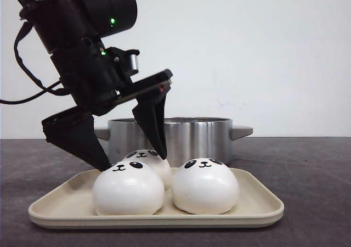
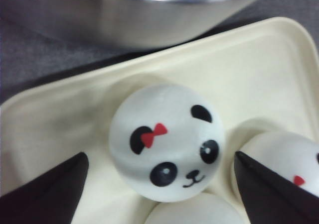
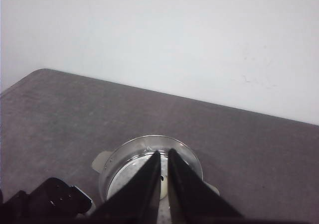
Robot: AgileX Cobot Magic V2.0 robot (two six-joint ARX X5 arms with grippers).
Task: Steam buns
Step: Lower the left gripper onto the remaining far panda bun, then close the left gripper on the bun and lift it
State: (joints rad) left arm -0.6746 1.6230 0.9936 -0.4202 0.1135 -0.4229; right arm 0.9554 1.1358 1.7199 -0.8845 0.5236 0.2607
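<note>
Your buns sit on a cream tray (image 1: pixel 263 206) at the near edge of the dark grey tabletop (image 1: pixel 312 170). Three show from the front: front-left bun (image 1: pixel 128 187), front-right bun (image 1: pixel 205 185), and a rear bun (image 1: pixel 151 160) half hidden behind the front-left one. All are smooth white domes with black panda ears, eyes and a small mouth. In the left wrist view the rear bun (image 2: pixel 167 142) also carries a red bow over one ear.

Your left claw (image 1: pixel 134 162) hangs spread wide over the rear bun, one black finger on each side, gripping nothing. The front-left bun crowds that bun from the near side.

Just behind the tray stands a steel steamer pot (image 1: pixel 192 137) with side handles; its perforated floor shows from above.

Your right claw (image 3: pixel 164 184) hovers high over the steamer pot (image 3: pixel 149 159), fingers nearly together with a thin gap, nothing between them.
</note>
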